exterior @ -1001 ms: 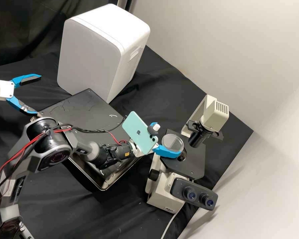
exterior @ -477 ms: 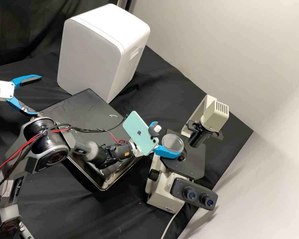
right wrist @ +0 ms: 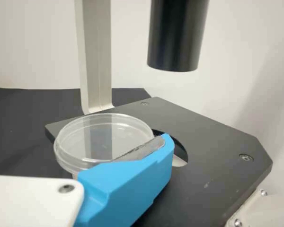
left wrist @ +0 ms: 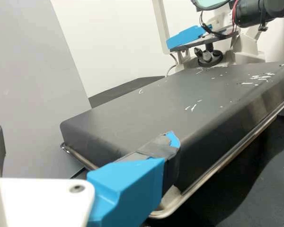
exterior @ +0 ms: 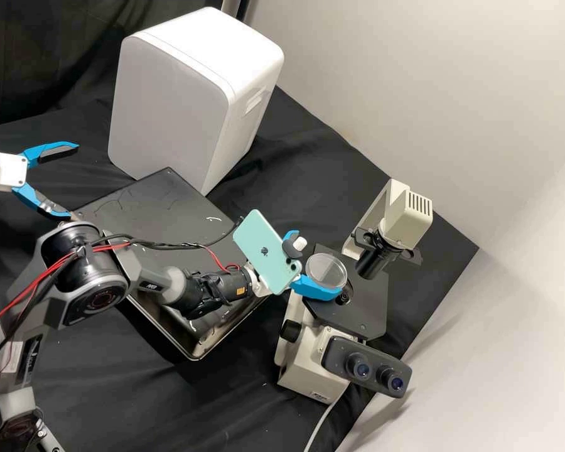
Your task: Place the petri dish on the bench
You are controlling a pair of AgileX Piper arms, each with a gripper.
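The right arm lay stretched low from 8 o'clock toward 3 o'clock. The right gripper (exterior: 317,267) was spread around the petri dish (exterior: 326,269), 1 finger pad (right wrist: 142,150) touching its rim. The dish sat on the microscope stage (exterior: 364,307). At 9 o'clock the left gripper (exterior: 70,179) hung with its 2 fingers wide apart.
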